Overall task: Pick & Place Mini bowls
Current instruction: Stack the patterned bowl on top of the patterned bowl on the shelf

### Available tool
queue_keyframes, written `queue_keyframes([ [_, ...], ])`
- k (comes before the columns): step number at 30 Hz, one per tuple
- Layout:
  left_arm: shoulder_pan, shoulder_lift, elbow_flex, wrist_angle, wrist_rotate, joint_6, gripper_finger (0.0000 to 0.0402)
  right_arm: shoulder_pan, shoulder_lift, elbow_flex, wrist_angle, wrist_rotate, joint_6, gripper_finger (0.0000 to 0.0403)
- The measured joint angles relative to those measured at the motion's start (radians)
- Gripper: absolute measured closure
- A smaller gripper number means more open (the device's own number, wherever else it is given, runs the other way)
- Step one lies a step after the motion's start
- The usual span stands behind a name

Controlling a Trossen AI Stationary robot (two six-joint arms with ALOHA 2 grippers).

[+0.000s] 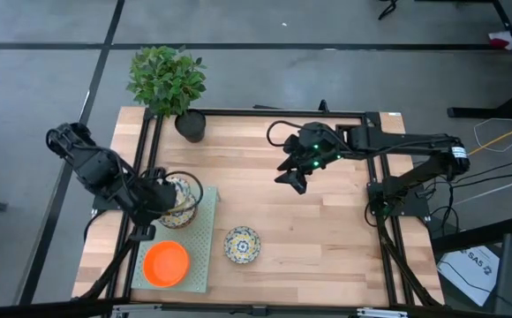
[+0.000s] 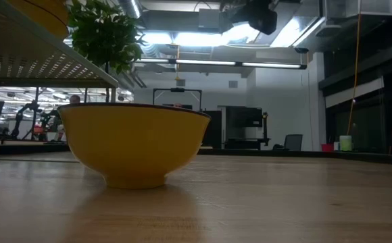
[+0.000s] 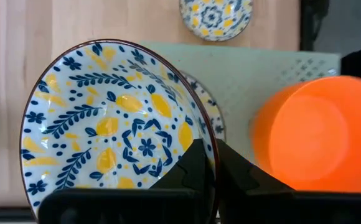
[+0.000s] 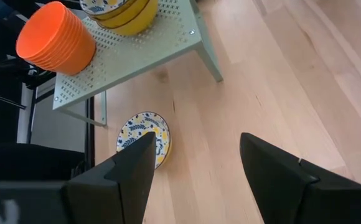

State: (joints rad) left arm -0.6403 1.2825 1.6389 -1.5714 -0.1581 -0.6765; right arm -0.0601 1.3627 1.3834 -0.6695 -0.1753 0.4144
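Observation:
A floral mini bowl (image 3: 115,124), white inside with blue and yellow leaves, is in my left gripper (image 3: 208,152) over the stack of floral bowls (image 3: 210,112) on the green perforated stand (image 3: 261,68). A stack of orange bowls (image 1: 166,263) sits on the same stand. One more floral bowl (image 1: 242,245), yellow outside (image 2: 134,145), rests on its foot on the bare table. My right gripper (image 1: 293,179) hovers open above the table's middle, looking down toward that bowl (image 4: 144,137). My left gripper holds the floral bowl by its rim (image 3: 213,140), one finger inside the bowl and one outside. The bowl is tilted and sits above the stack of floral bowls on the stand. Whether it touches the bowl beneath, I cannot tell.
A black plant pot (image 1: 190,124) with a leafy plant stands at the table's far left. The green stand (image 1: 205,238) takes up the near left corner on thin legs (image 4: 208,59). Bare wood (image 1: 327,238) lies to the right of the lone bowl.

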Motion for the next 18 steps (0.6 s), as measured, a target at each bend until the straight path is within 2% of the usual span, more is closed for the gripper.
queue_keyframes([
  [10,-0.008,0.030,-0.077,0.012,-0.049,-0.009,0.0391,0.000,0.028,0.000,0.034,0.000,0.004,0.0171],
  [18,-0.009,0.063,-0.113,0.063,-0.050,0.049,0.0391,0.000,0.039,0.000,0.045,-0.001,0.026,0.0171],
])
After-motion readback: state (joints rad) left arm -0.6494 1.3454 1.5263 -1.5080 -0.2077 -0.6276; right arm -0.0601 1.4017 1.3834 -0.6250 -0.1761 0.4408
